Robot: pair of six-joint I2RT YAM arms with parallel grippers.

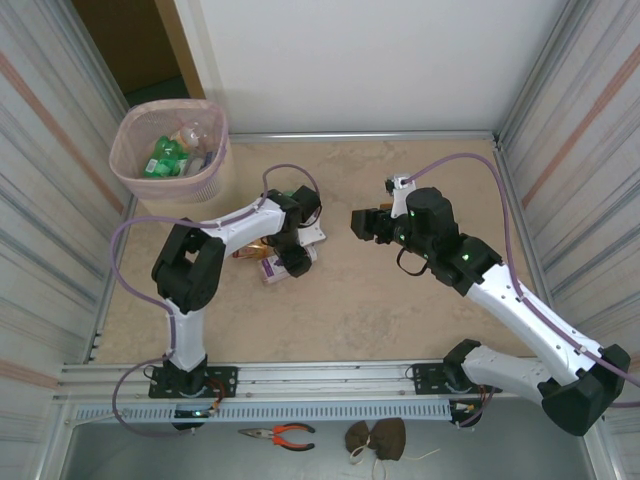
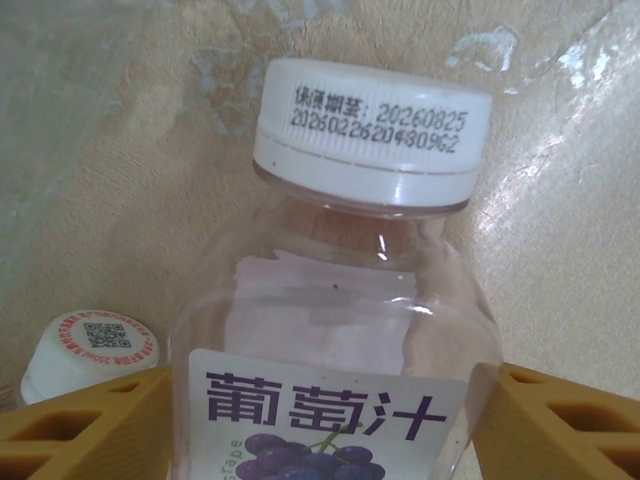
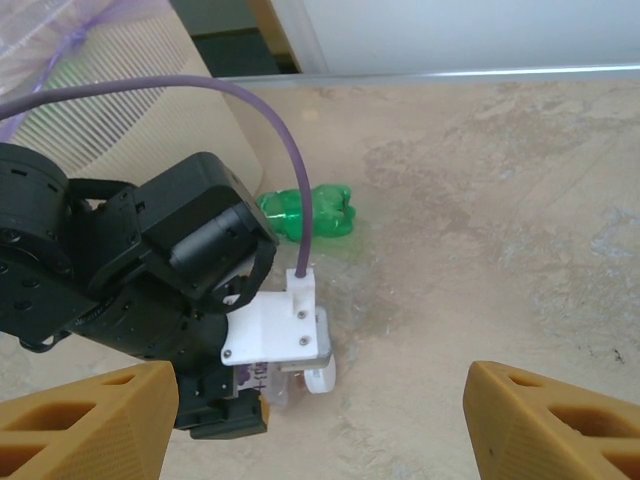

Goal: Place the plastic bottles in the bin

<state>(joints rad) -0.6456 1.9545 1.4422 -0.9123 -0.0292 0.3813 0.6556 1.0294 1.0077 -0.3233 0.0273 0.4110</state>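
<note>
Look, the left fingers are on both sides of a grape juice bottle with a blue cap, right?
No, the cap is white, not blue; the left wrist view shows it. The left fingers do sit on both sides of the grape juice bottle.

Marbled beige table [image 1: 400, 300] bears a few bottles [image 1: 272, 268] and bin [image 1: 200, 185].

1. The clear bottle [image 2: 335, 330] between my left fingers [image 2: 85, 425] runs off the bottom edge, its grape label cut; whether they press it, I cannot tell.
2. A white cap [image 2: 88, 350] sits beside it; my finger hides its bottle.
3. From above, what lies in the bin [image 1: 205, 172] includes green and clear plastic bottles.
4. My left arm [image 3: 130, 260] hides part of the green bottle [image 3: 310, 212].
5. My right fingers [image 3: 545, 420] are cropped at the bottom.
</note>
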